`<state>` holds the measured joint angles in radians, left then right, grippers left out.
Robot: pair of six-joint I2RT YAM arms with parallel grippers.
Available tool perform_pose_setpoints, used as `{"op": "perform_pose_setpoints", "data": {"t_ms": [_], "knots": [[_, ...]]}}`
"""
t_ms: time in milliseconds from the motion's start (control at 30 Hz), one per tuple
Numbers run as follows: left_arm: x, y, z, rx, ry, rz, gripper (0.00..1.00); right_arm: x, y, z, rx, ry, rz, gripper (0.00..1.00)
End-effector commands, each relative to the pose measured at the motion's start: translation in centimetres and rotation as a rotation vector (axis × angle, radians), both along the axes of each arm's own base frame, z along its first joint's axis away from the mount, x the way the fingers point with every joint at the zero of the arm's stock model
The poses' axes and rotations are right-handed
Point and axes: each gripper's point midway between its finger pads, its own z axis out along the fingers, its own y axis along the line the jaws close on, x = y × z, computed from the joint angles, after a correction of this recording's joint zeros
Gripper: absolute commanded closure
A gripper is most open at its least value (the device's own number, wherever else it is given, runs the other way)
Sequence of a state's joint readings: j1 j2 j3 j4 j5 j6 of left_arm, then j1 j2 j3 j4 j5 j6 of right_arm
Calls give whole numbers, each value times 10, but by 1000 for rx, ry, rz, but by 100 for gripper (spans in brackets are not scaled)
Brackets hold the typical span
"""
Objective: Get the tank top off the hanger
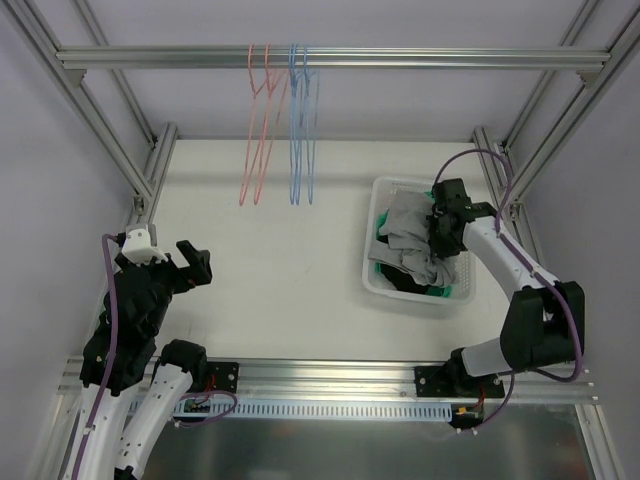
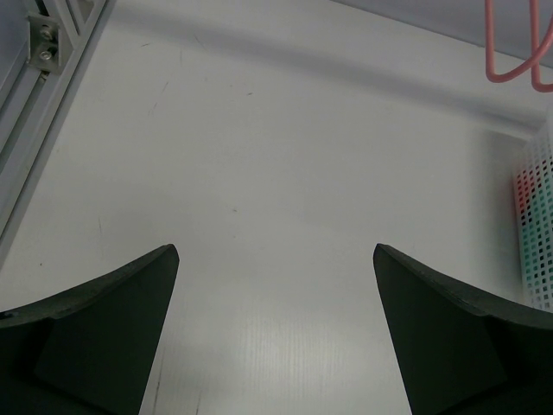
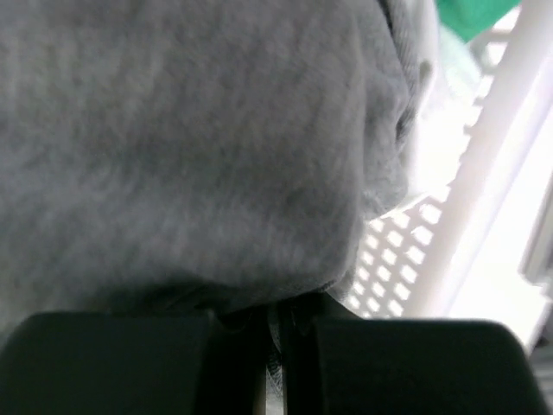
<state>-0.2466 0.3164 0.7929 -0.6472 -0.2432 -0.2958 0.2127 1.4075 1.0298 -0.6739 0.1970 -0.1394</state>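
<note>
Bunched grey fabric tank top (image 1: 405, 235) sits in the white perforated plastic basket (image 1: 385, 284), right at the right hand (image 1: 438, 238), which is clamped on a fold (pink and blue wire hangers (image 1: 275, 130) hang bare). Left hand (image 1: 192, 262) gapes wide, well apart across the tabletop (image 1: 290, 250).

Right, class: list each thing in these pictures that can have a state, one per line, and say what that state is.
Left end effector: open, holding nothing.
Right end effector: shut on the grey garment.
Grey garment: crumpled in the basket, pinched by the right end effector.
Basket: upright on the table, clothes inside.
Pink hangers: hanging on the rail, bare.
Blue hangers: hanging on the rail, bare.
</note>
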Motion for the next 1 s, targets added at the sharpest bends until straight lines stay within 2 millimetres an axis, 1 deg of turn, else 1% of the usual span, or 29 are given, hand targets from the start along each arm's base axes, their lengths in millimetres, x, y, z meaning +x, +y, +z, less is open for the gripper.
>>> {"op": "perform_pose_setpoints", "data": {"t_ms": [0, 33, 100, 133, 200, 267, 300, 333, 367, 400, 467, 567, 600, 700, 733, 767, 833, 867, 933, 967], "knots": [[4, -2, 8, 1, -36, -15, 1, -9, -31, 8, -194, 147, 91, 99], [4, -3, 8, 1, -36, -17, 1, -3, -32, 8, -213, 157, 113, 99], [4, -3, 10, 0, -40, -20, 1, 4, -37, 9, -240, 166, 162, 99], [4, -3, 10, 0, -40, -22, 1, 6, -37, 5, -244, 182, 181, 99], [3, -3, 9, 4, -39, -24, 1, 13, -49, 3, -278, 191, 192, 100], [3, -4, 10, 3, -48, -28, 1, 20, -53, -3, -269, 208, 185, 100], [2, -4, 11, 3, -51, -29, 1, 22, -59, -5, -265, 211, 169, 100], [2, -4, 11, 2, -52, -31, 1, 24, -61, -7, -269, 216, 188, 100], [2, -4, 11, 2, -53, -32, 1, 31, -64, -6, -286, 192, 190, 100], [1, -5, 12, 1, -55, -40, 1, 32, -71, -5, -306, 187, 182, 100], [1, -6, 12, 1, -56, -45, 1, 35, -71, 0, -307, 178, 189, 100], [0, -7, 13, -2, -64, -54, 1, 45, -81, 19, -355, 134, 194, 100], [-1, -8, 14, -4, -67, -60, 1, 52, -81, 31, -360, 111, 190, 100], [-2, -8, 16, -6, -79, -59, 2, 58, -83, 46, -377, 96, 200, 98], [-2, -7, 17, -6, -82, -57, 1, 62, -80, 53, -365, 82, 202, 96], [-3, -7, 17, -5, -88, -54, 1, 61, -77, 52, -342, 80, 207, 88], [-4, -6, 18, -5, -95, -50, 1, 60, -76, 54, -332, 83, 193, 78], [-5, -6, 19, -6, -99, -51, 1, 59, -76, 54, -335, 82, 187, 72], [-5, -6, 18, -6, -98, -51, 1, 59, -77, 55, -332, 88, 176, 65], [-5, -6, 19, -7, -101, -54, 1, 59, -75, 60, -322, 82, 172, 63]]}}
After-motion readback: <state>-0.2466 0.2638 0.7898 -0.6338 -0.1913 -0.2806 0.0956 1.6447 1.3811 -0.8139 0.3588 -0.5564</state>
